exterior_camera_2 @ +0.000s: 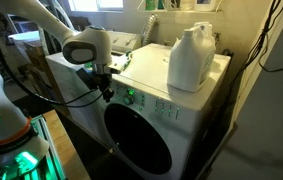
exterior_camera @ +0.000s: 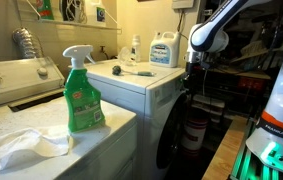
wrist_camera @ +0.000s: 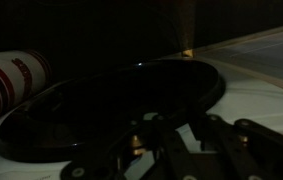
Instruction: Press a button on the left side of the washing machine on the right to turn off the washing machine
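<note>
The white boxy front-loading washing machine (exterior_camera_2: 153,70), with a large dark round door (exterior_camera_2: 139,140), stands mid-scene in an exterior view. A white plastic jug (exterior_camera_2: 191,58) stands on its flat top. The black gripper (exterior_camera_2: 107,88) is at the left end of its front panel. Whether the fingers are open or closed cannot be told.

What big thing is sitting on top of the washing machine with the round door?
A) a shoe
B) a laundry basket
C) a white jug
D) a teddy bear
C: in an exterior view a white jug stands upright on the flat top of the washing machine, above its dark round door.
</note>
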You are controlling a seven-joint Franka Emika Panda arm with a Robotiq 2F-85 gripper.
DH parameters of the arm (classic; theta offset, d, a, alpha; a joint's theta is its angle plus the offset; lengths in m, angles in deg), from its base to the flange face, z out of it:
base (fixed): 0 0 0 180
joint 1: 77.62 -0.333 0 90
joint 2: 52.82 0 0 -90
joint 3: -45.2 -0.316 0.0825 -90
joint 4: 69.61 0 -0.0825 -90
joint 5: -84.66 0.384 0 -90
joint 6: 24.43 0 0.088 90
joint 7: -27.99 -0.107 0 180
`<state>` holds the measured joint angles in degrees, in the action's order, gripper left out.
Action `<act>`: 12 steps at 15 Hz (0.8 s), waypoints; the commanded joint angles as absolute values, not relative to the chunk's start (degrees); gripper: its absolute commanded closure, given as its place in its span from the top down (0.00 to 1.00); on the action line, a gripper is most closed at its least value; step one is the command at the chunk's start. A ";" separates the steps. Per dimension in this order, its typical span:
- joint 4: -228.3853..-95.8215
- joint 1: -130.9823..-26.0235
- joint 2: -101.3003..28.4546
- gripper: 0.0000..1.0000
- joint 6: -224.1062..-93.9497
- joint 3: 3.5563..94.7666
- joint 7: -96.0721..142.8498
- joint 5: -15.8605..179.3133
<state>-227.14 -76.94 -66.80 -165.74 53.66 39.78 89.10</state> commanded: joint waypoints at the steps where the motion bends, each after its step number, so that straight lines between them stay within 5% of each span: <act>1: -227.10 -76.52 -63.67 0.06 -170.40 52.12 38.75 89.18; 12: -227.03 -75.38 -59.86 0.08 -180.14 49.72 35.83 83.06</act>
<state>-227.07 -76.59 -60.95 -177.65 50.66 37.79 85.70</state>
